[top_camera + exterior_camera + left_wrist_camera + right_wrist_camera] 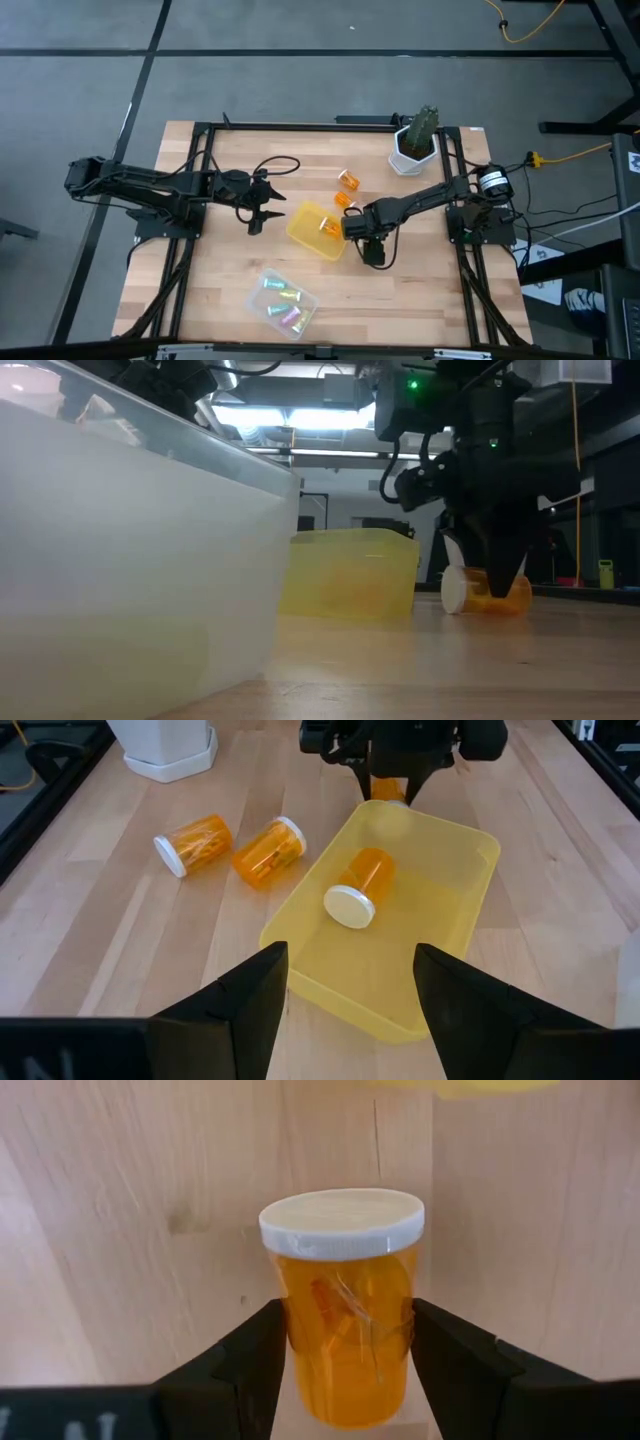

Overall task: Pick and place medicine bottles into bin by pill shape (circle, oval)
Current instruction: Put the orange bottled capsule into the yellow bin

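Left pincer hovered with fingers spread apart, just left of the yellow bin, which already held one orange bottle. Right pincer was clenched on another orange bottle lying on the desk just right of that bin, so the pickup seemed underway. Next it probably needed lifting over the bin's wall.

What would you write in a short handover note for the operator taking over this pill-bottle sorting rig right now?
Right gripper: shut on an orange bottle at the table beside the yellow bin, not yet lifted in.
Left gripper: open, empty, waiting over the yellow bin's other side.
Done: one orange bottle in the yellow bin; pastel vials in the clear bin.
Left: the held bottle, plus two orange bottles lying on the table near the white pot.
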